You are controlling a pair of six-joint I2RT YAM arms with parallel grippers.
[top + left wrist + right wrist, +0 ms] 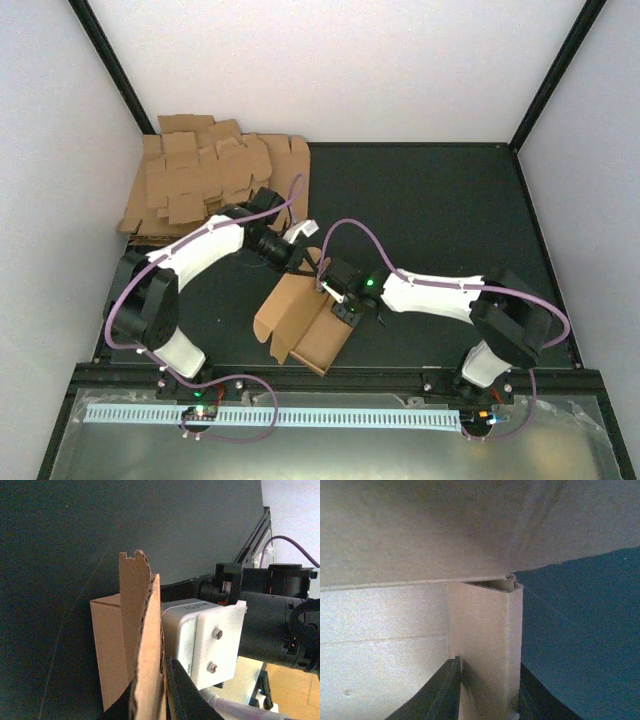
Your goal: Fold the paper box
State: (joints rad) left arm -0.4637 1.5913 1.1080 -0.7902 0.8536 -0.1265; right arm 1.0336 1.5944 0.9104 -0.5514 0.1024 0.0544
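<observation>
A paper box [300,330] sits half folded, flaps unclosed: the left claw [150,702] pinches an upright flap between its fingers, and the right claw [487,692] clamps a doubled panel.

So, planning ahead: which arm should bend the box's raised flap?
Probably left: the left end effector pinches the paper box by that flap; the right end effector clamps a folded wall.
</observation>
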